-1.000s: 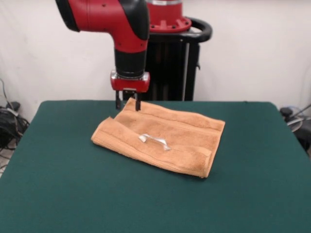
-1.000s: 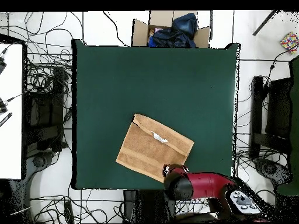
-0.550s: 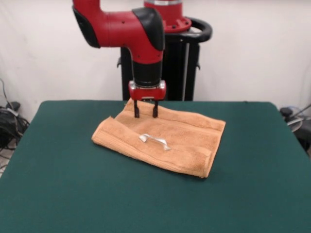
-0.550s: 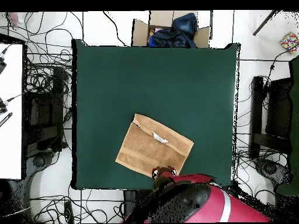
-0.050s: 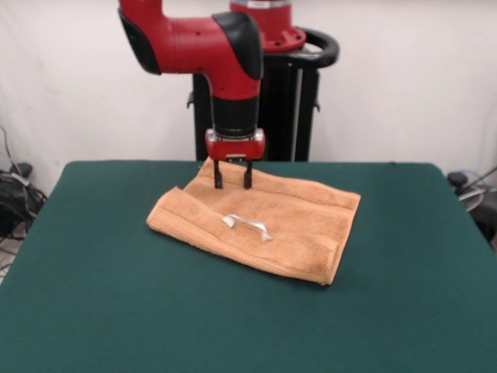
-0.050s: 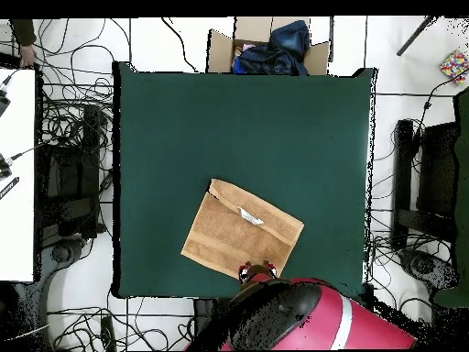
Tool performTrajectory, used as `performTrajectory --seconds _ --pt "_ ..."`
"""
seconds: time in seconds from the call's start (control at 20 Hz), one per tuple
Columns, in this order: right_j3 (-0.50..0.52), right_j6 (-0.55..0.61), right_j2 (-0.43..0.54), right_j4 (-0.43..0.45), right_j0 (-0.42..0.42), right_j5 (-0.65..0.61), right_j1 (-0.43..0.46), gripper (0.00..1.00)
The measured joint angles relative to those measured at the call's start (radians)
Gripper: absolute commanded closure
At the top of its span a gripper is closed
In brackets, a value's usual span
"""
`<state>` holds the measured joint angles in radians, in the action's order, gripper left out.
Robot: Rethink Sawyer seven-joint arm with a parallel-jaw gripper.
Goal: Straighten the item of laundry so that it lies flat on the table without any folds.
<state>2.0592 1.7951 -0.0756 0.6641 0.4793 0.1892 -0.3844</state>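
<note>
My gripper (image 5: pixel 233 185) hangs over the far edge of the towel (image 5: pixel 264 225), close to the corner on the left as seen from the front. My two fingers (image 5: pixel 219 180) point straight down with a gap between them, so my gripper is open and holds nothing. The tips are very near the cloth, but I cannot tell if they touch it. The towel is orange-tan and lies on the green table (image 5: pixel 93 311). It is not flat yet. It is folded over on itself, and one thick fold runs along its near side. A small white label (image 5: pixel 247 224) sticks up in the middle of the top layer. From above, the towel (image 6: pixel 240 236) sits a bit turned on the table (image 6: pixel 183 137), close to the edge where my base is. My red arm (image 6: pixel 302 321) covers the spot just past the towel's lower corner, and only a little bit of my gripper (image 6: pixel 256 272) peeks out there. Past the far end of the table sits a cardboard box (image 6: pixel 220 50) with dark cloth in it.
</note>
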Motion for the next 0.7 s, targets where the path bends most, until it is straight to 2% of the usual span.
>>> performTrajectory --seconds 0.7 --pt "0.002 0.000 0.006 0.000 0.012 0.001 0.000 0.00"
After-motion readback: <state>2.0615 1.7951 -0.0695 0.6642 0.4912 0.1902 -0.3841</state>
